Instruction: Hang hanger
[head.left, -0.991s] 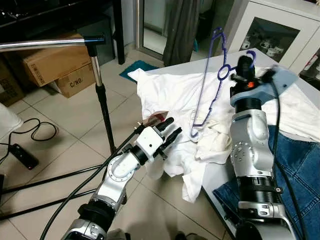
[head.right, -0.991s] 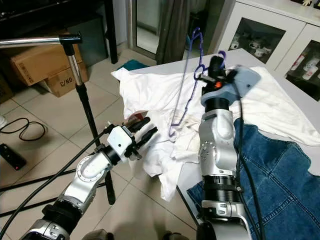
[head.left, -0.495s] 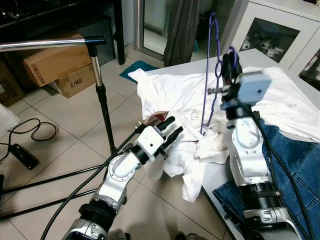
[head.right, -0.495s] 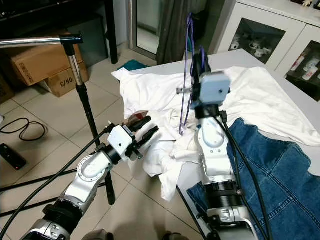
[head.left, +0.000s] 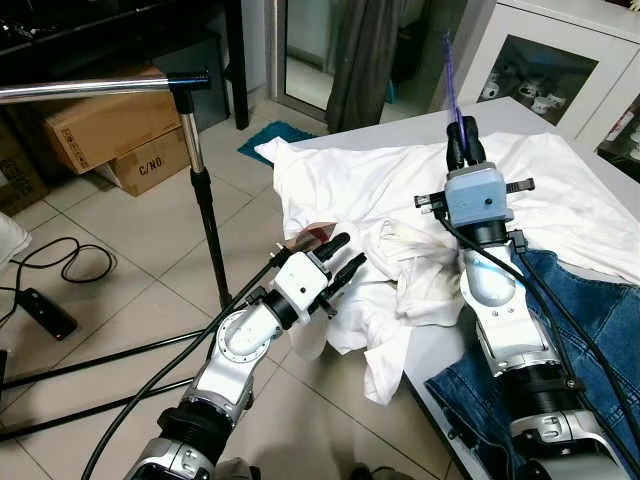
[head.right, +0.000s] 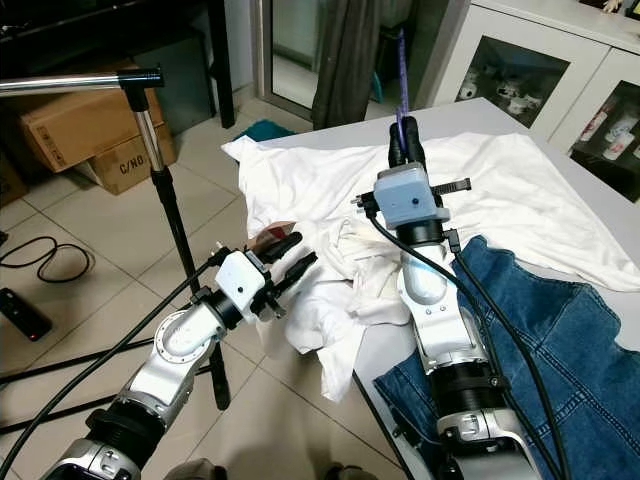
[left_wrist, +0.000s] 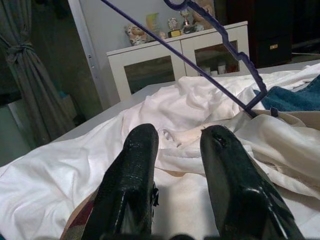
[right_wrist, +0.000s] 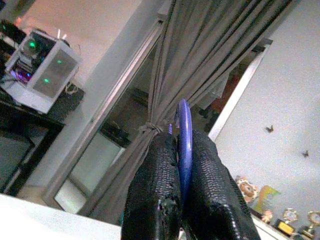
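Observation:
A thin purple hanger stands upright above the table, seen nearly edge-on. My right gripper points up over the white clothes and is shut on the hanger's hook; in the right wrist view the black fingers pinch the purple hanger. My left gripper hovers open and empty beside the table's near left corner, low and left of the hanger. In its wrist view the purple hanger slants above the white cloth. A silver clothes rail on a stand runs at the far left.
White garments lie heaped on the grey table, with blue denim at the right. The rail's upright pole stands on the tiled floor. Cardboard boxes, floor cables, a curtain and a white cabinet surround the area.
My right wrist has turned and tipped back, so the hanger swung from hanging broadside at the left of the gripper to standing edge-on above it. The left arm has stayed put.

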